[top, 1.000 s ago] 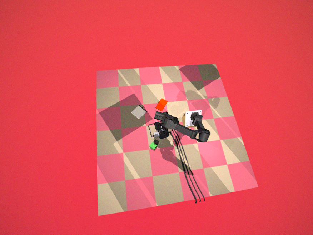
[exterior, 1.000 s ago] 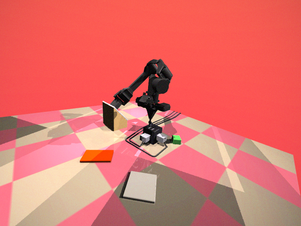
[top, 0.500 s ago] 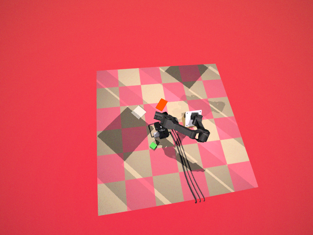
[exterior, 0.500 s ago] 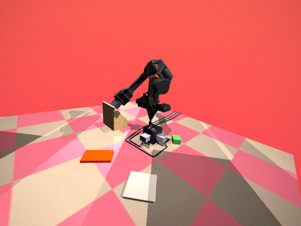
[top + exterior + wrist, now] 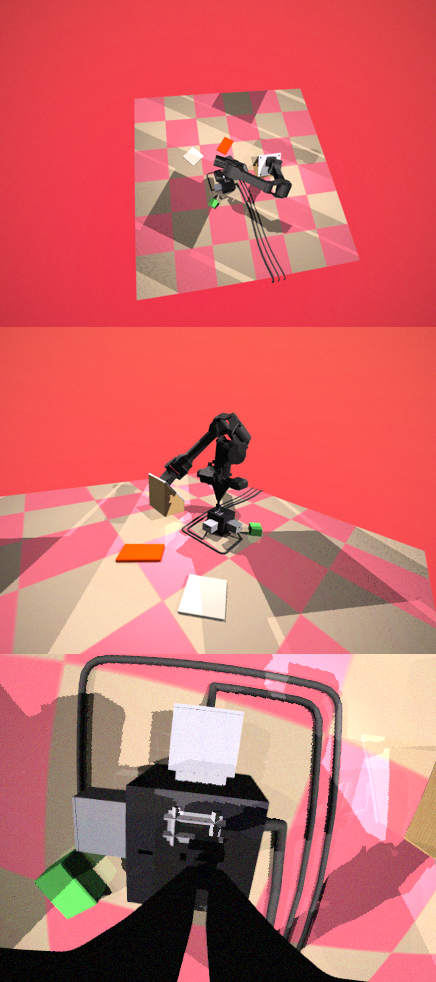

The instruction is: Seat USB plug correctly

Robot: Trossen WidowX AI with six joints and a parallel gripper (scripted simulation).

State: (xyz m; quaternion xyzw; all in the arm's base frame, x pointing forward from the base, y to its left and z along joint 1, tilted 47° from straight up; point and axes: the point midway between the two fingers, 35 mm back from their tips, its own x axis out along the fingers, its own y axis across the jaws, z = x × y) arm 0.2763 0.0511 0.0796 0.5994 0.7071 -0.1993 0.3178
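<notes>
The black power cube (image 5: pixel 229 188) (image 5: pixel 230 517) (image 5: pixel 147 826) stands on the table, with a white block plug (image 5: pixel 210 526) (image 5: pixel 206 739) and a grey block plug (image 5: pixel 234 526) (image 5: pixel 100 826) on its sides. The silver-edged socket (image 5: pixel 218 512) (image 5: pixel 192 817) shows on its top. My gripper (image 5: pixel 218 502) (image 5: pixel 203 878) points down just over the cube top, shut on the small dark USB plug (image 5: pixel 207 849). In the wrist view the plug overlaps the socket's lower right corner, and much of the outline shows. Plug depth and which way round it faces cannot be told.
A green block (image 5: pixel 213 203) (image 5: pixel 255 529) (image 5: pixel 75 899) lies close by the grey plug. Dark cables (image 5: pixel 222 552) (image 5: pixel 83 729) loop around the cube. An orange slab (image 5: pixel 224 145) (image 5: pixel 140 552) and a white slab (image 5: pixel 193 156) (image 5: pixel 204 598) lie apart. The arm's wedge mount (image 5: pixel 176 504) (image 5: pixel 425 819) stands nearby.
</notes>
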